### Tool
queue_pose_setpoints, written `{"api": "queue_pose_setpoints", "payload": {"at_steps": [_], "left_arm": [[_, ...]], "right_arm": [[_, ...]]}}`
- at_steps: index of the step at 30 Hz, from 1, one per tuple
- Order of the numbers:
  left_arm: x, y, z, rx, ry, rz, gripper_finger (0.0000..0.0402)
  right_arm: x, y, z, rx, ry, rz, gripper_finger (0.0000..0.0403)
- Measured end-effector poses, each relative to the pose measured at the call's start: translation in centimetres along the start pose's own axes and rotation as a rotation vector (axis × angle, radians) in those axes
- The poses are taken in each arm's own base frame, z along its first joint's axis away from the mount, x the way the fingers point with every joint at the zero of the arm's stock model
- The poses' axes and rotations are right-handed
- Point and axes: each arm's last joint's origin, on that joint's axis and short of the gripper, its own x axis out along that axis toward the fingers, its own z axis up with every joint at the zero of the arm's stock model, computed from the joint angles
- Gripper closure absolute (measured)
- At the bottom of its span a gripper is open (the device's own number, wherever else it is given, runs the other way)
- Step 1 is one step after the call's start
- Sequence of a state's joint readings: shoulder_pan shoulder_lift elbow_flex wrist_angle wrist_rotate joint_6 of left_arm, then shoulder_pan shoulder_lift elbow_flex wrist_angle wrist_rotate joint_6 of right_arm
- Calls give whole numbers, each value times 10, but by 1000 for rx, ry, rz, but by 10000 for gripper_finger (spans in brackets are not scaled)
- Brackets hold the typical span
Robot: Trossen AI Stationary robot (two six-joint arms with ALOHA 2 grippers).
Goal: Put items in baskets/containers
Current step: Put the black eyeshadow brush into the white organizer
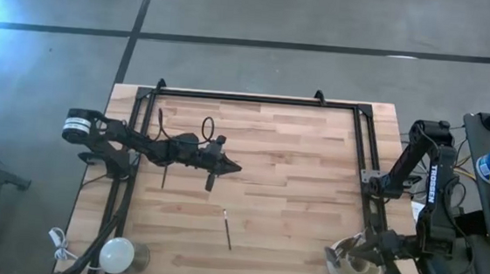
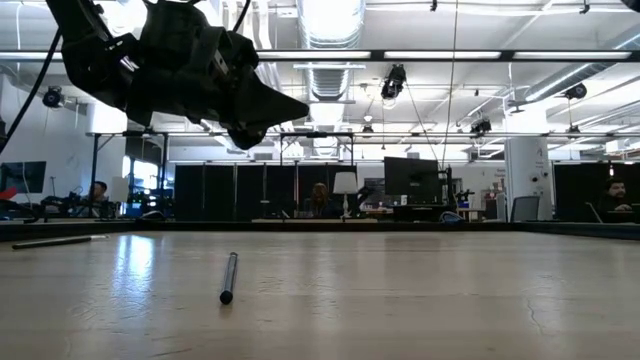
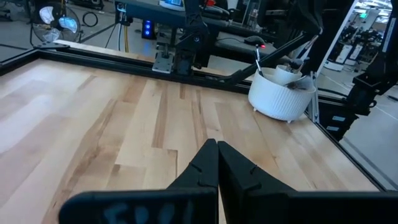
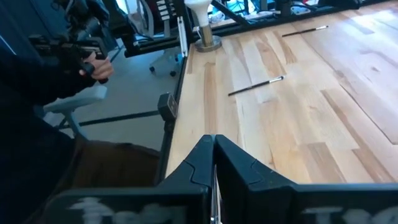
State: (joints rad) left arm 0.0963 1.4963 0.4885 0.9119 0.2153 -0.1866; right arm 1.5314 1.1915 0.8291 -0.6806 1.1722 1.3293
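My left gripper (image 1: pixel 236 166) (image 3: pixel 217 153) hangs shut and empty above the middle of the table, raised off the wood in the low view (image 2: pixel 290 106). One thin dark brush (image 1: pixel 227 228) (image 2: pixel 228 277) lies flat on the table nearer the near edge. Another brush (image 1: pixel 165 176) (image 2: pixel 58 240) lies left of it, under the left arm. The round cream tub (image 1: pixel 353 270) (image 3: pixel 280 98) stands at the near right corner with brush handles sticking up out of it. My right gripper (image 1: pixel 347 248) (image 4: pixel 214 147) is shut above the tub. Its wrist view shows both loose brushes (image 4: pixel 255 86) (image 4: pixel 305 31).
A white dome with a cord (image 1: pixel 117 254) (image 4: pixel 199 18) sits at the near left corner. A black metal frame (image 1: pixel 257 99) runs along the far edge and both sides. A person's hand (image 4: pixel 93 65) shows beyond the table's near edge. Bare wood lies between the brushes and the tub.
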Motion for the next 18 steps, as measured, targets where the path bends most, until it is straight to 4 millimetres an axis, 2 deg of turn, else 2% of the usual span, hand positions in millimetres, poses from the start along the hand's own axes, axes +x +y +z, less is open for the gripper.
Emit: {"api": "queue_pose_setpoints", "payload": {"at_steps": [5, 18], "left_arm": [[0, 0, 0, 0, 0, 0, 402], [0, 0, 0, 0, 1, 0, 402]], "right_arm": [[0, -1, 1, 1, 3, 1, 382], [-1, -1, 1, 13, 55, 18, 308]]}}
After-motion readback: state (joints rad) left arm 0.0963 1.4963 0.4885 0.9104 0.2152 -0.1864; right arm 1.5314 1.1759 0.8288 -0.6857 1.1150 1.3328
